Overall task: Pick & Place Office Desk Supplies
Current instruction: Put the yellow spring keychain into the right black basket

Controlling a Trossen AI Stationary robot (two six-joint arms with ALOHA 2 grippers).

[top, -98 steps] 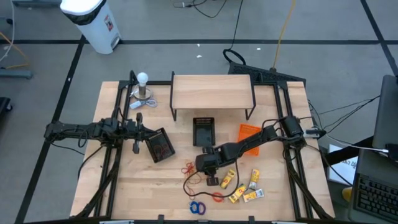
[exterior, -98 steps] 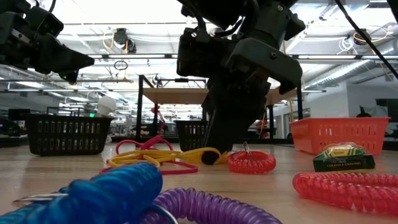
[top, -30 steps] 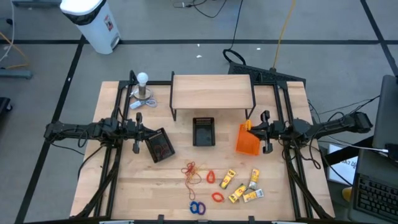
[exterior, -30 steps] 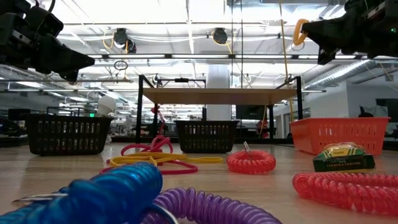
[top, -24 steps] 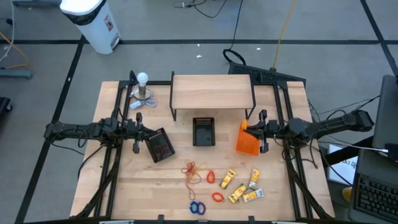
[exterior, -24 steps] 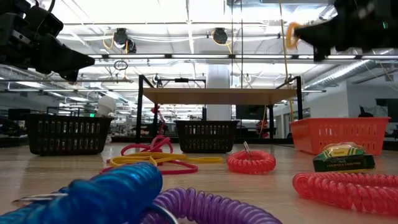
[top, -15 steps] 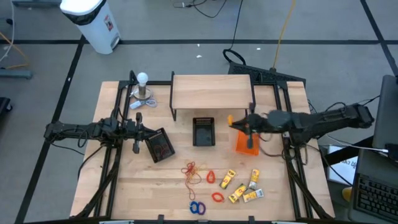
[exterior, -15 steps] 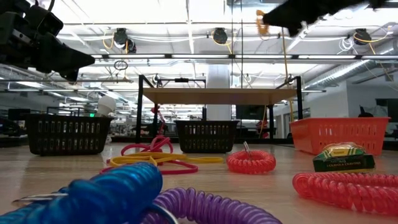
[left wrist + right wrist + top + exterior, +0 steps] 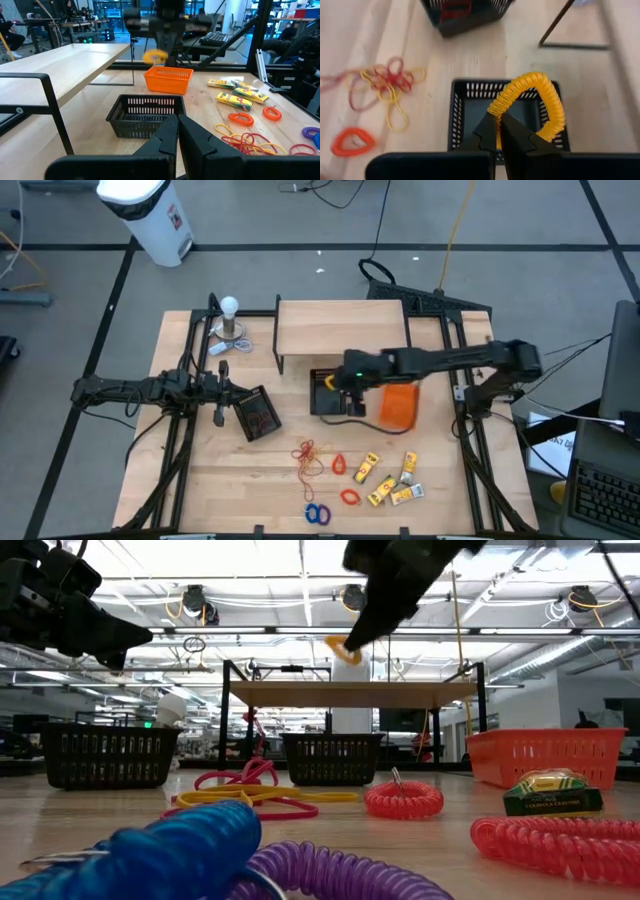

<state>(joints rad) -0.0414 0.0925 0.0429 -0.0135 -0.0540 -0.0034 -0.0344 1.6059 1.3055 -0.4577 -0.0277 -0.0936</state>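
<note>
My right gripper hangs over the middle black mesh bin, tipped downward and shut on a yellow coil ring, which also shows high above the table in the low view. My left gripper waits shut at the table's left, pointing level beside a tilted black bin. On the table's near half lie a tangle of rubber bands, two orange coil rings, a blue and purple ring and several yellow packets. My right gripper pinches one side of the yellow coil ring's loop between its two fingers. The fingers slant down from the table's right. The ring stands out in an arch beyond the fingertips, lifted clear above the middle black bin.
An orange bin sits just right of the middle black bin, under my right arm. A wooden shelf on black legs stands at the back centre. A white bulb on a metal base is at the back left.
My right gripper has swung from the table's right side, past the orange bin, toward the left to a place over the middle black bin. It has risen and tipped from level to slanting down. The yellow coil ring has come up from the table in its shut fingers.
</note>
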